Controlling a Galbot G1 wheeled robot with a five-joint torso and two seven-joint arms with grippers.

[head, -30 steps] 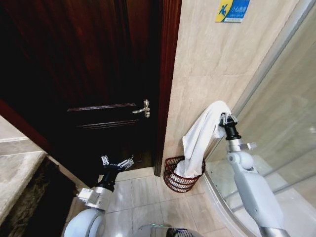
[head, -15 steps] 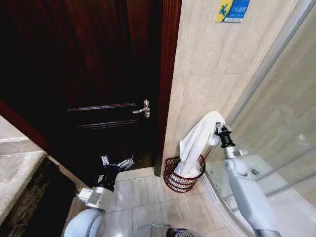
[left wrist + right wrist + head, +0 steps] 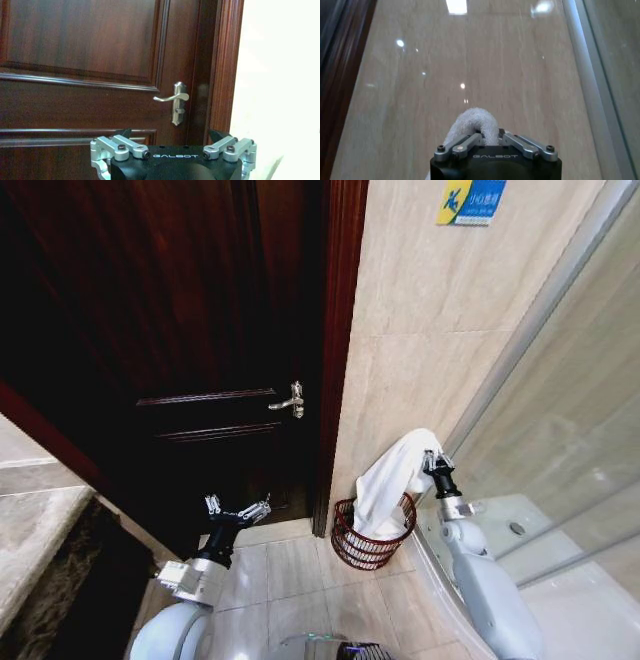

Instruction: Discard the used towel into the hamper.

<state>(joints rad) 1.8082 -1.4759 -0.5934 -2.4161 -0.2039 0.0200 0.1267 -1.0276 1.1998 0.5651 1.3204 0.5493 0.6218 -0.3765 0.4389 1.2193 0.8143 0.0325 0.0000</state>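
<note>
White terry towel [image 3: 392,478], soft, light, limp: hung pinched at its top fold in the right gripper [image 3: 432,461], tail inside the dark red-brown wire hamper [image 3: 370,546] by the tiled wall; left gripper [image 3: 237,513] idle, jaws apart, near the door.

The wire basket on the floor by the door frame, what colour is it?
Dark red-brown open-weave wire basket; the head view shows it best.

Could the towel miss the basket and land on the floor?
Maybe. The right gripper holds the white towel by its top, above the rim on one side of the hamper, so the upper part might flop over the rim when let go. The hamper looks small and light, so the towel's weight could tip it. The left gripper waits near the door.
</note>
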